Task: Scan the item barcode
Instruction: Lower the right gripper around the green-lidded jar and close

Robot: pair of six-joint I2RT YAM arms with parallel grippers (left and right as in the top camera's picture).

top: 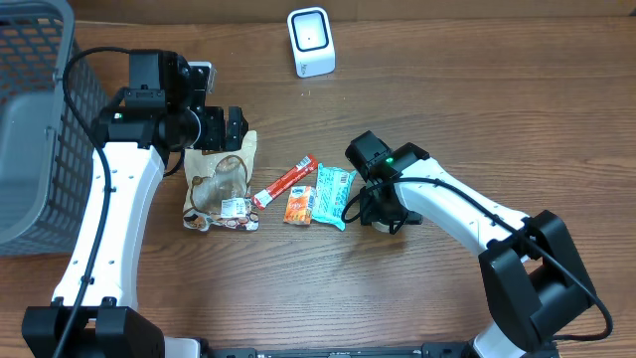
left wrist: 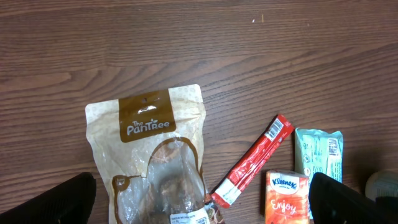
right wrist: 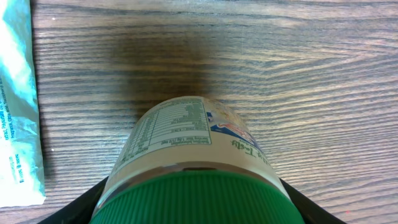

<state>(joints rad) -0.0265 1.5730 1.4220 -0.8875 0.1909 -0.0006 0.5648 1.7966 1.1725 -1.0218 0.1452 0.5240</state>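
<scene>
Left tool (left wrist: pixel 202 202) spread over pouch (left wrist: pixel 149 149); right tool (right wrist: pixel 198 202) straddles green-capped bottle (right wrist: pixel 186 130), pinch unclear

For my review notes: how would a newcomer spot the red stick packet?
On the wooden table, find the row of items. Between the brown pouch and the orange tissue pack lies the red stick packet, slanted. It alone is long and thin.

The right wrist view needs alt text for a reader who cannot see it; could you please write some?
A green-lidded bottle with a white printed label sits on the wooden table between the black fingers of the right gripper, which flank its lid on both sides. A teal packet lies flat at the left edge.
</scene>
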